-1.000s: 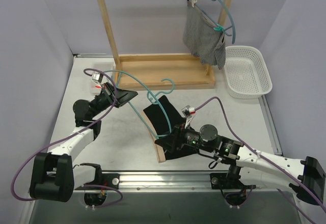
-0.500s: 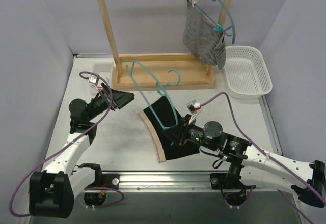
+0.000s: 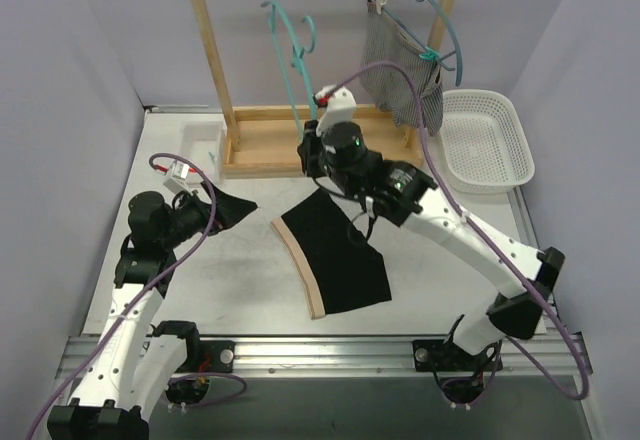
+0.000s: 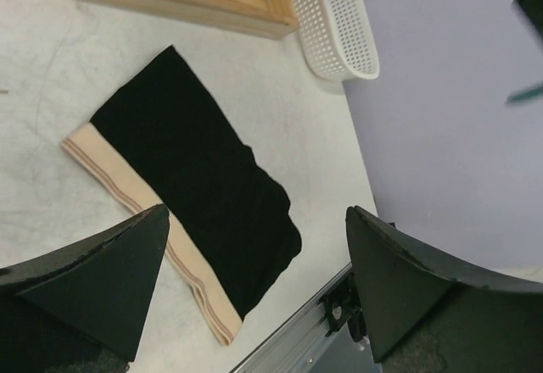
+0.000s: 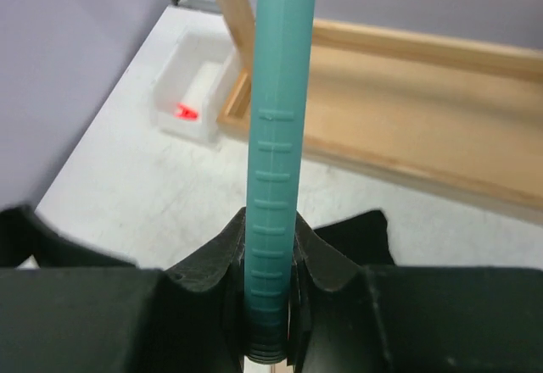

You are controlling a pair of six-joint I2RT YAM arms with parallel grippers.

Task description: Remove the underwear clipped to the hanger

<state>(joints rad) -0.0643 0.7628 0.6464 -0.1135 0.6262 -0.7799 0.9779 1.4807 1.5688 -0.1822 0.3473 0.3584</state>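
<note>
Flat on the table lies the black underwear (image 3: 338, 250) (image 4: 191, 169), its tan waistband (image 4: 127, 188) toward the left and nothing holding it. Over it, my right gripper (image 3: 306, 145) (image 5: 270, 305) is shut on one end of a bare teal hanger (image 3: 288, 50) (image 5: 276, 161), which it holds upright in front of the wooden rack. The grey striped underwear (image 3: 398, 80) is clipped to a second teal hanger (image 3: 440, 20) on the rack's top bar at the right. My left gripper (image 3: 236, 210) (image 4: 256, 214) is open and empty, left of the black pair.
The wooden rack (image 3: 210, 60) stands on a flat base (image 3: 320, 145) (image 5: 407, 110) at the back. To the right sits a white basket (image 3: 490, 140) (image 4: 335, 25). A small white bin (image 3: 200, 145) (image 5: 199, 93) with a red clip is beside the rack's left foot.
My right arm has raised the teal hanger up to the rack, and the black underwear stayed behind. The left gripper opened and pulled back left.
</note>
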